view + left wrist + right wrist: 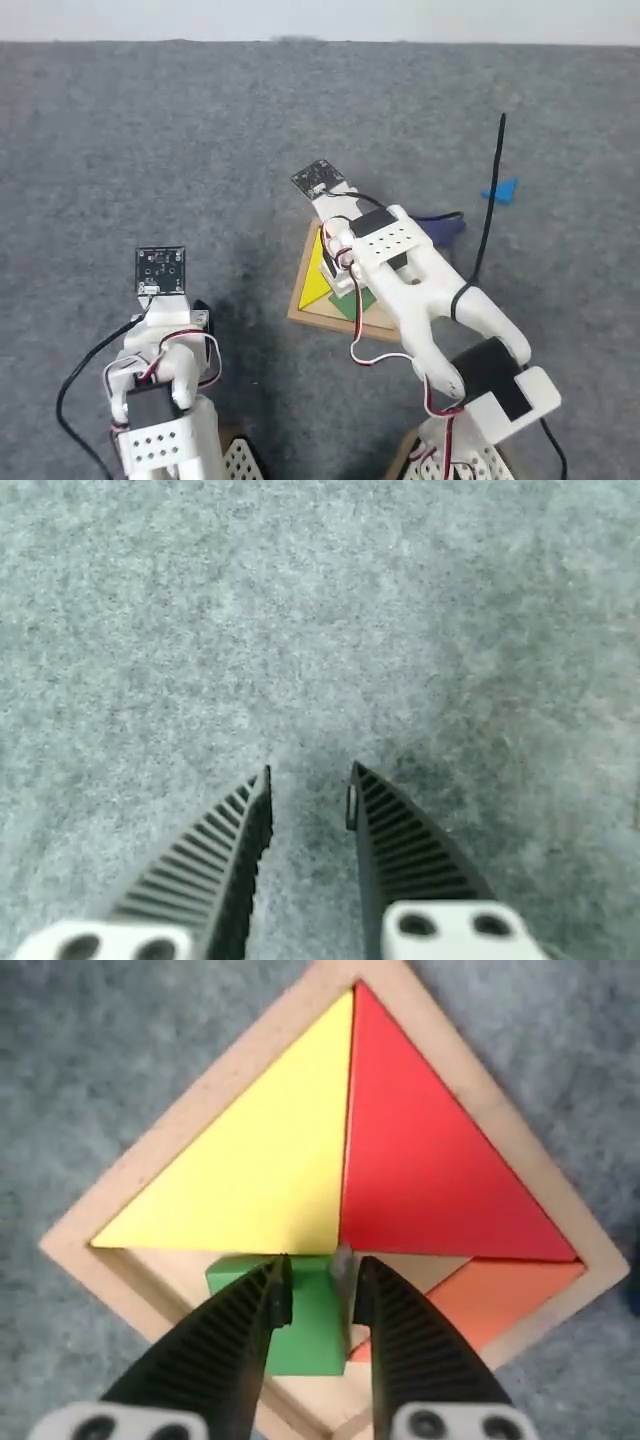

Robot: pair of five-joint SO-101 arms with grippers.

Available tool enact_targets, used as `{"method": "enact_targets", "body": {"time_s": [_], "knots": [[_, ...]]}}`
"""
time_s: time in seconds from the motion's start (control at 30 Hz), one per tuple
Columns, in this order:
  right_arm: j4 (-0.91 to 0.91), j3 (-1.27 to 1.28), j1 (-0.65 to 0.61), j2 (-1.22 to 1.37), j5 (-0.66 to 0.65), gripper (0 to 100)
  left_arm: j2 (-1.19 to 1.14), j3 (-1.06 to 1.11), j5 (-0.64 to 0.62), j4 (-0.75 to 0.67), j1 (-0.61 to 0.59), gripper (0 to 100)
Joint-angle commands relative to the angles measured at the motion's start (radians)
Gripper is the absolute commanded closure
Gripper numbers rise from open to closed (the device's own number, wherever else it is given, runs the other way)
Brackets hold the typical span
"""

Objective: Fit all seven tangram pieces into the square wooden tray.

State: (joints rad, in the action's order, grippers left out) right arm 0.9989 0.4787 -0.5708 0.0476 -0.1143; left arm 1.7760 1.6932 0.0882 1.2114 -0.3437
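Observation:
The square wooden tray (100,1270) lies corner-on under my right gripper (318,1265). A large yellow triangle (250,1150) and a large red triangle (430,1160) fill its far half, and an orange piece (500,1295) lies along one near side. A green square (315,1335) rests askew in the near part. The right fingers are slightly apart just over it, one across its face, the other at its edge. A blue triangle (502,190) and a dark purple piece (447,228) lie on the carpet beyond the tray (300,312). My left gripper (310,775) hangs open over bare carpet.
Grey carpet covers the whole table. A black cable (490,200) runs across it between the blue triangle and the right arm (430,290). The left arm (165,340) stands at the near left, well away from the tray.

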Motion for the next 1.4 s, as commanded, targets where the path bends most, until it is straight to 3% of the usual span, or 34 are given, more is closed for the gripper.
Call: {"method": "enact_targets", "body": {"time_s": [0.0,0.27,0.4,0.53,0.9,1.13,1.37], "knots": [[-0.012,-0.054,-0.053,-0.027,0.009,89.7,-0.002,-0.008,0.011,0.006,-0.003,88],[0.018,0.068,-0.036,-0.320,0.006,90.3,-0.002,-0.008,0.011,0.006,-0.003,88],[-0.022,0.187,-0.005,-0.400,0.003,95.9,-0.002,-0.008,0.011,0.006,-0.003,88],[-0.068,0.264,-0.007,-0.380,-0.052,99.1,-0.002,-0.008,0.011,0.006,-0.003,88],[-0.119,0.275,-0.012,-0.325,-0.048,99.1,-0.002,-0.008,0.011,0.006,-0.003,88],[-0.143,0.351,-0.113,-0.415,-0.058,99.1,-0.002,-0.008,0.011,0.006,-0.003,88],[-0.193,0.356,-0.079,-0.297,-0.058,99.1,-0.002,-0.008,0.011,0.006,-0.003,88]]}}
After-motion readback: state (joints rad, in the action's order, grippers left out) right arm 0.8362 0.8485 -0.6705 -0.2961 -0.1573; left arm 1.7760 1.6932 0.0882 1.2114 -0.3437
